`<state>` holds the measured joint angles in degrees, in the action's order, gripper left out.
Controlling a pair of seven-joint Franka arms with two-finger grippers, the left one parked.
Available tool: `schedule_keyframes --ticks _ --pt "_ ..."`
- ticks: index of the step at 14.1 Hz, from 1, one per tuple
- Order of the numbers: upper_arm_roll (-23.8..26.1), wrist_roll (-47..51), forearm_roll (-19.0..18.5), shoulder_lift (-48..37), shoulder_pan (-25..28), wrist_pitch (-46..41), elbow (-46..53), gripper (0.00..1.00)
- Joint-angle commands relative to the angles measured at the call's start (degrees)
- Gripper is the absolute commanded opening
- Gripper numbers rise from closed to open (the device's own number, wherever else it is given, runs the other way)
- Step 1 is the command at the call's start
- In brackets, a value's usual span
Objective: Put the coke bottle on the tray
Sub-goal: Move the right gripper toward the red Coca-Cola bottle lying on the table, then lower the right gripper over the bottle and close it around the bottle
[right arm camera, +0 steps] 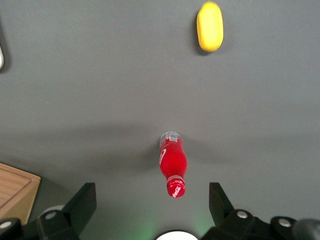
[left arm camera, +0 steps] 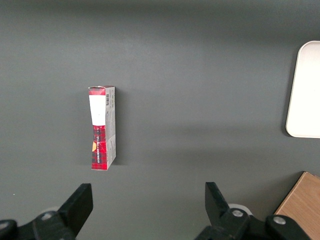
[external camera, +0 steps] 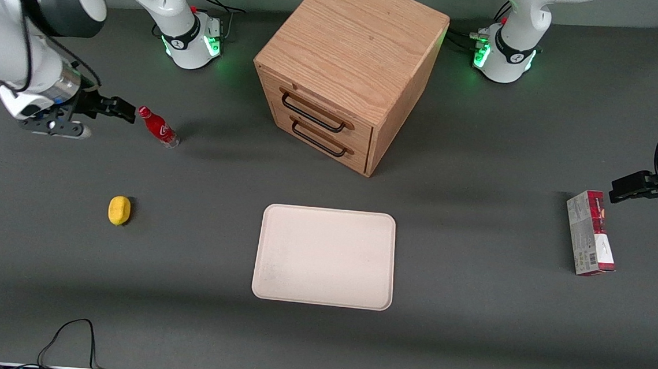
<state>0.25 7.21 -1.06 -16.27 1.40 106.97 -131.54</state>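
— Two things sit at the working arm's end of the table, yes?

— Yes. The gripper [external camera: 128, 111] hangs just beside the coke bottle [external camera: 158, 127], close to its red cap and not touching it. From the right wrist view its fingers [right arm camera: 82, 205] stand wide apart, with the coke bottle [right arm camera: 171, 170] upright on the dark table [external camera: 192, 325] between them and nothing held.

— And the second thing?

— A yellow lemon-shaped object [external camera: 119, 210], nearer to the front camera than the bottle and well apart from it. It shows in the wrist view too [right arm camera: 210, 26].

— Moving along the table?

— The wooden drawer cabinet [external camera: 345, 70] stands in the middle, turned at an angle, with two black handles on its drawer fronts. The tray [external camera: 324, 257], cream-white and bare, lies flat in front of it, nearer to the camera, with a gap of table between them. The bottle is well apart from the tray.

— Anything at the parked arm's end?

— A red-and-grey carton [external camera: 590, 233] lies flat on the table there; the left wrist view shows it as well [left arm camera: 102, 128].
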Motion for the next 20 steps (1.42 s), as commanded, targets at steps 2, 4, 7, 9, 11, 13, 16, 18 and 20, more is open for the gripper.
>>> schedule_keyframes --ticks 2,4,7,9,11,13,16,18,20 --pt "0.0 -3.3 0.4 -8.2 -1.0 8.7 -13.3 1.0" --pt "0.0 -3.6 0.4 -9.9 -0.9 13.9 -18.6 1.0" --pt "-0.1 -3.8 0.4 -10.1 -0.9 19.1 -23.2 1.0" --pt "-0.1 -4.0 0.4 -10.0 -0.9 23.7 -26.7 1.0" --pt "-0.3 -5.4 0.3 -9.9 -0.9 27.1 -29.1 1.0" --pt "-0.7 -5.8 0.3 -9.8 -0.9 28.5 -30.5 1.0" --pt "-1.1 -7.2 -0.3 -9.0 -1.0 30.8 -31.8 1.0" --pt "-1.1 -7.4 -0.3 -8.6 -1.0 31.1 -31.9 0.99" --pt "-1.1 -7.4 -0.3 -8.2 -1.0 31.4 -32.2 0.86"
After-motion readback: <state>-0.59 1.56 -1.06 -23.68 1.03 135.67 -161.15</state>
